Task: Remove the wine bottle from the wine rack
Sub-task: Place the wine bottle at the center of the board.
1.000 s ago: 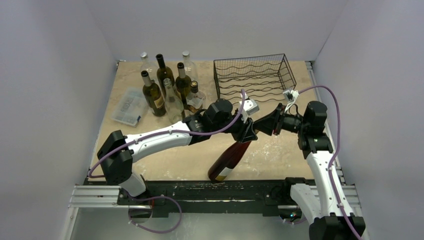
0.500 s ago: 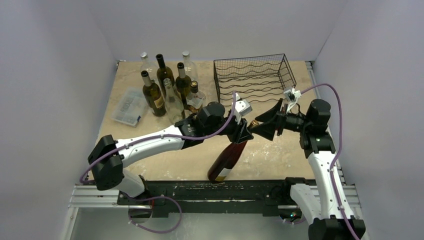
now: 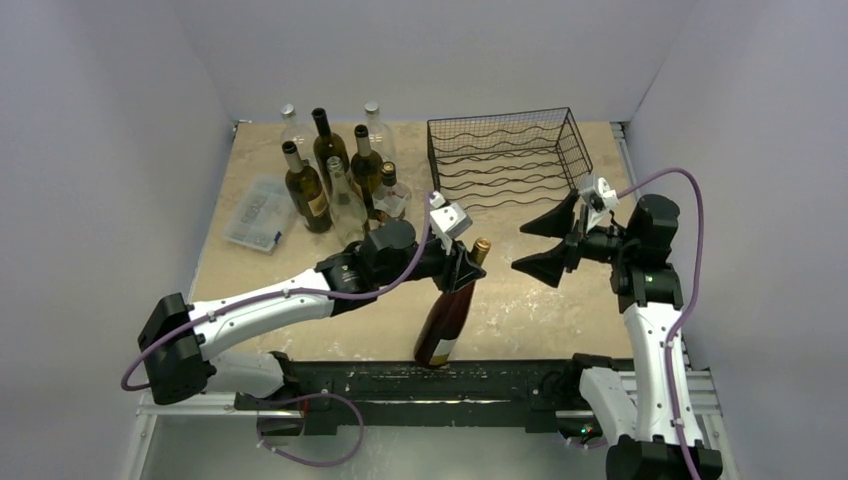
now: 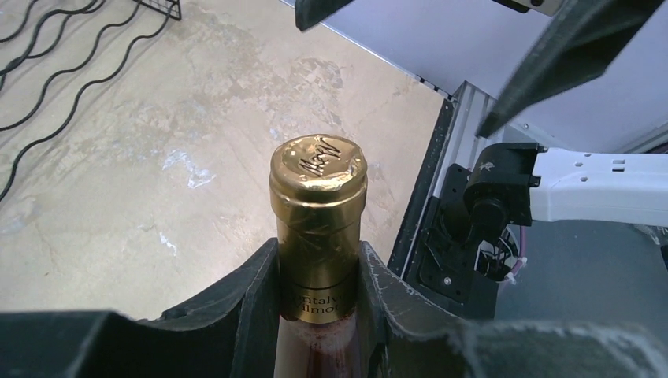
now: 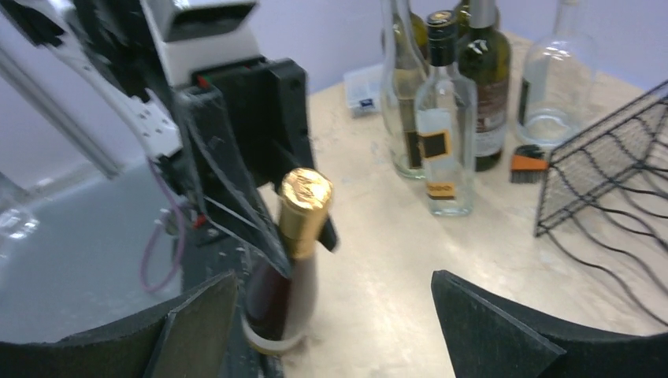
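Top external view gives us the whole layout. The left gripper is clamped on the neck of the wine bottle, just below its gold cap. The right gripper hangs apart from the cap with its jaws spread wide, holding nothing. The wine bottle is off the wine rack, which sits well beyond both grippers on the table. This view shows us the plastic box, out past the standing bottles behind the left gripper.

From the left wrist we see what the overhead cannot: both black fingers press against the neck on either side, with the gold foil's lower edge between them. The crinkled cap points straight at that camera. A few rack wires cross one top corner, and the tips of the other gripper's jaws show above.

From the right wrist we look between its own parted fingers at the bottle ahead, nearer one finger than the other. This view alone shows a small orange and black object beside the rack's corner.

The bottle's long axis runs nearly upright but tilted. Its base is down below the left gripper at the near table edge, and its cap leans up toward the open right gripper. We cannot tell whether the base rests flat.
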Tool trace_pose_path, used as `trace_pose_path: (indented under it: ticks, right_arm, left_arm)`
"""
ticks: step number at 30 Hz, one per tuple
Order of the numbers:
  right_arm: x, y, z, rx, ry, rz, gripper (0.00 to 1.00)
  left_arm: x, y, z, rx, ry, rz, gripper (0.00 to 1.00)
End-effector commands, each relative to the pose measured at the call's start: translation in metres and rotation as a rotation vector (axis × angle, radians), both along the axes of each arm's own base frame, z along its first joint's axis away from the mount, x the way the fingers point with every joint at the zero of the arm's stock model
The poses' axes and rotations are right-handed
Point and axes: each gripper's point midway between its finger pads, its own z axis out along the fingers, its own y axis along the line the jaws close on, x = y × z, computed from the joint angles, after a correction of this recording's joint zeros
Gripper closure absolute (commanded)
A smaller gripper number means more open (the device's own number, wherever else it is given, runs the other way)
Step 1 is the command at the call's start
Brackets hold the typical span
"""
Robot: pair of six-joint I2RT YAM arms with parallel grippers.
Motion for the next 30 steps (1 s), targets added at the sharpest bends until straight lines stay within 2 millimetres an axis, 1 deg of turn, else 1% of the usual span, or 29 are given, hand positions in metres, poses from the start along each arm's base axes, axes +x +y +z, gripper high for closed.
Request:
trace_pose_path:
  ticks: [1,4,6,9,12,17,24,30]
  right_arm:
    - [0.027,-0.016,-0.015,-0.160,-0.167,-0.113,0.02]
    - [0.038,-0.020,-0.032,-0.174,-0.151,-0.150,0.01]
    - [0.039,-0.020,-0.037,-0.169,-0.157,-0.163,0.01]
    - [0.040,-0.023,-0.044,-0.187,-0.186,-0.201,0.01]
    - [0.040,-0.027,-0.044,-0.205,-0.208,-0.236,0.01]
    - [0.041,-0.029,-0.044,-0.216,-0.215,-0.257,0.01]
    - [0.041,-0.030,-0.045,-0.225,-0.220,-0.269,0.01]
    - [0.042,-0.031,-0.045,-0.229,-0.222,-0.273,0.01]
  left_arm:
    - [0.008,0.017,0.048,-0.140,-0.105,0.088,1.00]
    - [0.010,0.031,0.055,-0.164,-0.132,0.136,1.00]
    - [0.013,0.040,0.061,-0.178,-0.151,0.171,1.00]
    - [0.018,0.056,0.064,-0.189,-0.166,0.233,1.00]
    - [0.024,0.071,0.063,-0.198,-0.174,0.281,1.00]
    - [0.030,0.095,0.073,-0.244,-0.202,0.345,1.00]
    - [0.034,0.118,0.086,-0.268,-0.240,0.395,1.00]
    - [0.041,0.139,0.090,-0.269,-0.251,0.455,1.00]
